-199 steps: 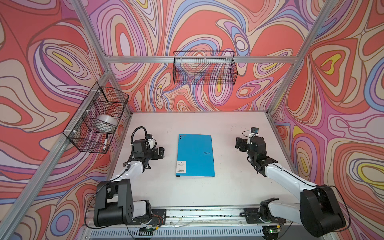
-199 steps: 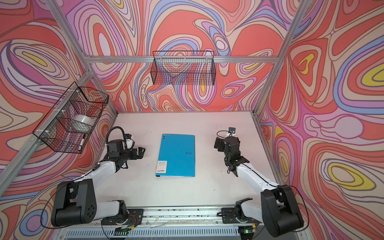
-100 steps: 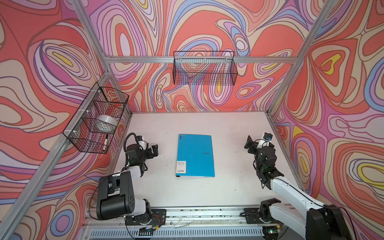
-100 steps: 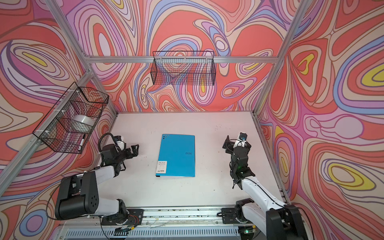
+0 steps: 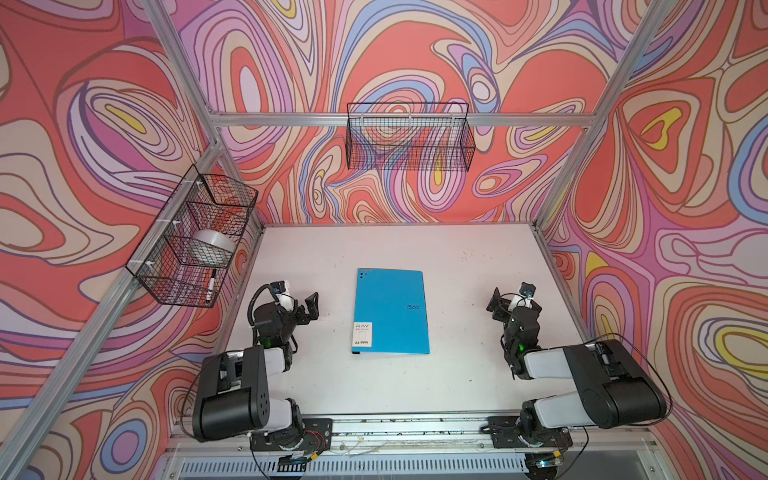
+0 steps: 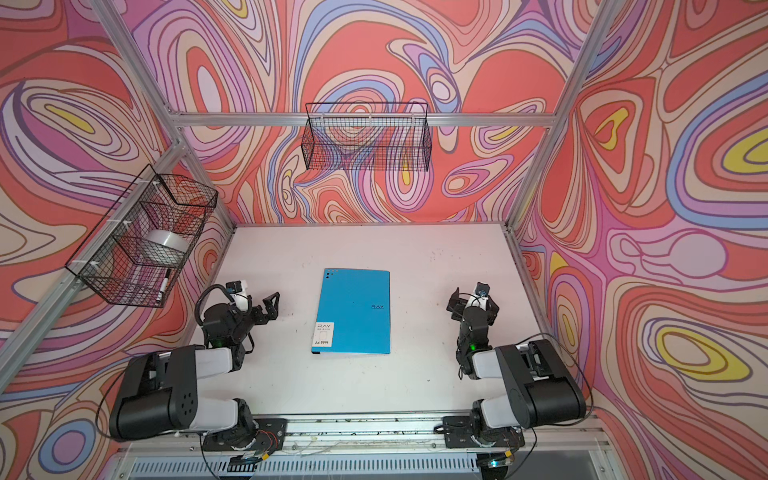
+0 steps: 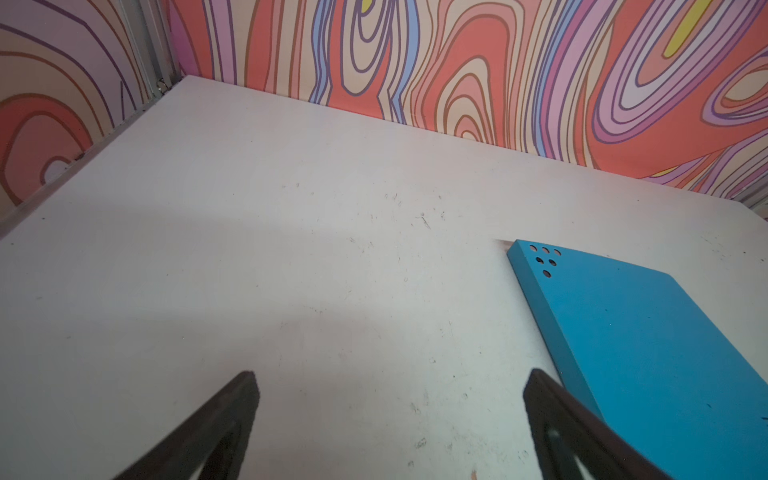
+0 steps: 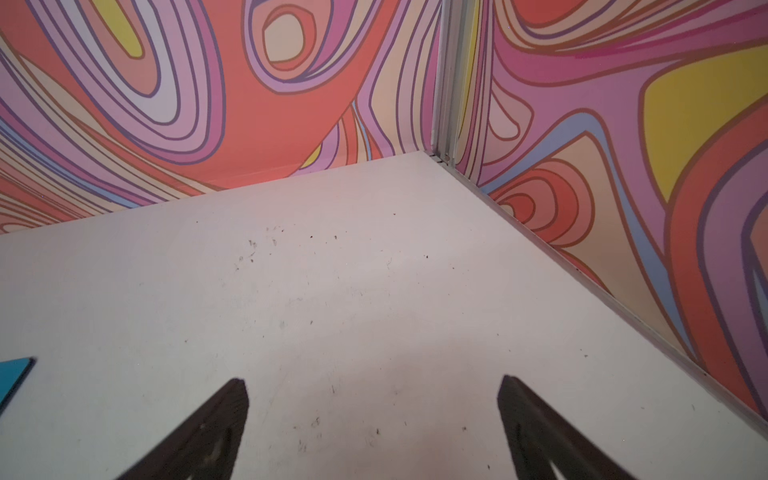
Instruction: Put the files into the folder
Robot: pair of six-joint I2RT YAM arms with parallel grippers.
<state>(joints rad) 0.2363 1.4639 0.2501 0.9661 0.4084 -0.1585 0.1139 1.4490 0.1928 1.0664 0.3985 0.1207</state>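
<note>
**One blue folder lying shut mid-bench, both pincers wide and empty**

I am looking at a single blue folder [image 5: 390, 311] lying flat and closed in the middle of the white bench [image 5: 457, 374], and both top views are showing it [image 6: 353, 311]. Its long axis is running from the near edge toward the back wall, with the spine on the left. The white corner label is sitting at the near-left corner and a cluster of six small holes at the far-left one. The cover is hiding whatever is inside.

The left pincer [image 5: 301, 307] is hanging to the folder's left, apart from it. In its wrist view the jaws [image 7: 392, 376] are standing fully spread over bare bench, gripping nothing, with the folder's spine [image 7: 648, 353] just beyond one finger. The right pincer [image 5: 513, 303] is hovering well to the folder's right, equally wide and empty [image 8: 372, 381], and only a blue corner [image 8: 14, 374] is showing there.

I am counting two wire baskets. One [image 5: 191, 237] is hanging on the left wall, holding a white bowl [image 5: 212, 245] and a marker [image 5: 211, 284]. The other [image 5: 409, 137] is on the back wall.
</note>
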